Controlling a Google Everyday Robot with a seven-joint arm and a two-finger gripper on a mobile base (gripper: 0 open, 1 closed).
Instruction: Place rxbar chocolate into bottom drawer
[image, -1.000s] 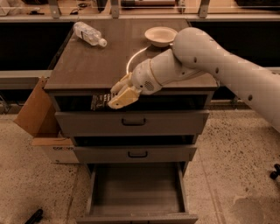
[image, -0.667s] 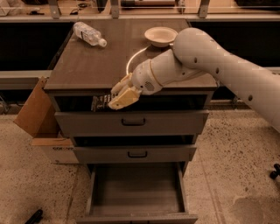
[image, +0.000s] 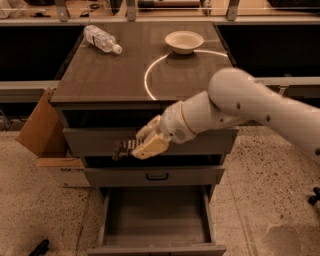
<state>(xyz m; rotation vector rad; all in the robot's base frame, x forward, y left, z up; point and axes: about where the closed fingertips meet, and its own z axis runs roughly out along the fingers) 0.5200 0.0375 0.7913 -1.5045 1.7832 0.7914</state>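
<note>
My gripper (image: 148, 145) hangs in front of the cabinet (image: 110, 75), level with the face of its top drawer (image: 95, 142) and a little left of the cabinet's middle. My fingers are clenched on the rxbar chocolate (image: 123, 149); the dark bar sticks out sideways from them toward the cabinet's left edge, lying roughly level, in the air just before the top drawer's front. I cannot tell whether the bar touches that front.

Below the bar, at the foot of the cabinet, the bottom drawer (image: 155, 216) stands pulled out, its plain grey floor and side walls showing. The bar is above it and well apart from it, with the middle drawer (image: 197, 176) and its dark handle between them. My arm (image: 260, 107) reaches in from the cabinet's right side, crossing its front right corner.

On top of the cabinet, a clear plastic bottle (image: 101, 39) lies on its side near the back left corner, and a pale shallow bowl (image: 184, 41) sits toward the back, right of the middle. A thin pale arc (image: 148, 75) curves across the top in front of the bowl. A cardboard box (image: 42, 126) with an open flap stands on the floor against the cabinet's left side
</note>
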